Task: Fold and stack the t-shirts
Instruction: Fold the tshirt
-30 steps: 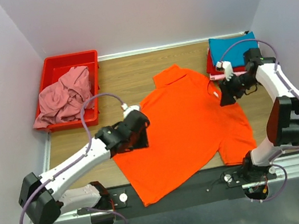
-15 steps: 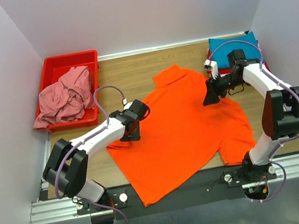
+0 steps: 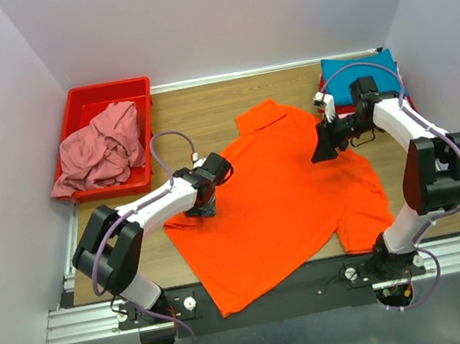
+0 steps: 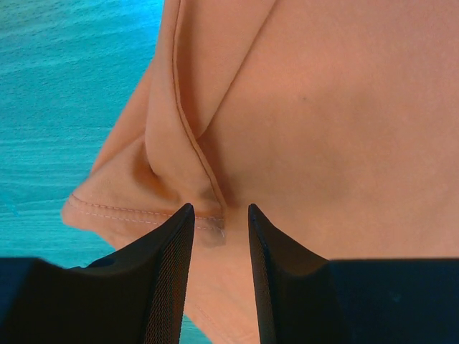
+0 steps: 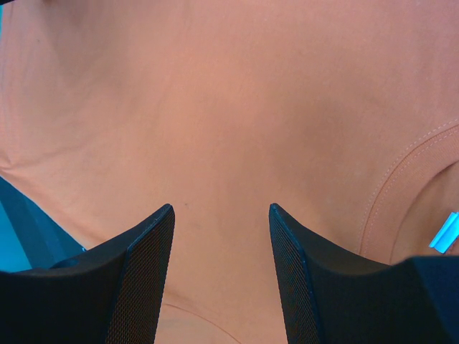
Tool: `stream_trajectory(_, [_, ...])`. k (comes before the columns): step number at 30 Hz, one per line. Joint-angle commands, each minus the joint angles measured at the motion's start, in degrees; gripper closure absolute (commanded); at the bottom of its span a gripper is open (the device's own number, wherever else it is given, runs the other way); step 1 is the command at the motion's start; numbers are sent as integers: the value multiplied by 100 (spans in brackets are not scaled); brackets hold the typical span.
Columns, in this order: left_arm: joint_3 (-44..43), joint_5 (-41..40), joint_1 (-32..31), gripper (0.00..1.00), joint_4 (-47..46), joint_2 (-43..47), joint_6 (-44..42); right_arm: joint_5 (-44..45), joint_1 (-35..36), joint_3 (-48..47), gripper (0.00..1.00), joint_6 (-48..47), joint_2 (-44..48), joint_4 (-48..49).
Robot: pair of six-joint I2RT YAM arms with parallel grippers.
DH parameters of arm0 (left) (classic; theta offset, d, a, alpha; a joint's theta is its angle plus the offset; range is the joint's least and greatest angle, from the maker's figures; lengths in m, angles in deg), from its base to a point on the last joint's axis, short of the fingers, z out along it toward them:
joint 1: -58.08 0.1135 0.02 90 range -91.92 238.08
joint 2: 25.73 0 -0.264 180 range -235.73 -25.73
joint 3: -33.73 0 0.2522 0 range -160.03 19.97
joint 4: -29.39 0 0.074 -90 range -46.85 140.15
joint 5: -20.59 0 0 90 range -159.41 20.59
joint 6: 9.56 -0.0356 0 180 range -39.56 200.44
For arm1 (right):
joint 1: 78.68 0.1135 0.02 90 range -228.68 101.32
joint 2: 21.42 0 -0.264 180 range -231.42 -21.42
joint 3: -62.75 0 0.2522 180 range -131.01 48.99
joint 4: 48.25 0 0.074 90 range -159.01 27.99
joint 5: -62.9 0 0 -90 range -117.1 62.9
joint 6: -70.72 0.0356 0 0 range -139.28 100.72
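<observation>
Well, the table (image 3: 201, 106) carries four shirts that I can count, one bin and two arms. The orange shirt (image 3: 279, 199) is the biggest thing, spread flat in the middle, its hem over the near edge. The one red bin (image 3: 79, 100) stands in the far left corner with a crumpled pink shirt (image 3: 101, 146) heaped in it and spilling over the front rim. In the far right corner a folded teal shirt (image 3: 355, 70) lies on a red shirt (image 3: 322, 84) (only a strip of the red shows).

The left arm (image 3: 147, 209) reaches to a corner of the orange shirt's hem; the left gripper (image 3: 205, 207) is down on it, jaws partly spread with a puckered bit of the hem between the tips. The right arm (image 3: 408, 118) bends in from the right; the right gripper (image 3: 323, 151) hangs spread wide over the orange cloth beside the collar (image 5: 401, 179), nothing in it.
</observation>
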Motion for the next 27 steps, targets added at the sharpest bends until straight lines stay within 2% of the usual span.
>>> stream_trajectory(1, [114,-20,39,57,69,6,31,-122,-15,59,37,47,1,116])
stream_trajectory(11, [246,24,30,69,61,-117,67,-122,-15,50,37,74,27,116])
stream_trajectory(13, [237,32,30,77,70,-82,49,-122,-15,41,37,74,27,116])
stream_trajectory(16, [220,59,30,82,96,-91,14,-122,-15,33,37,82,19,116])
stream_trajectory(20, [97,42,30,100,166,32,14,-104,-15,-2,37,47,27,116])
stream_trajectory(25, [-140,-29,109,100,342,269,14,-8,28,-450,37,38,-288,107])
stream_trajectory(27, [-132,-29,162,100,351,366,32,124,107,-933,38,82,-473,107])
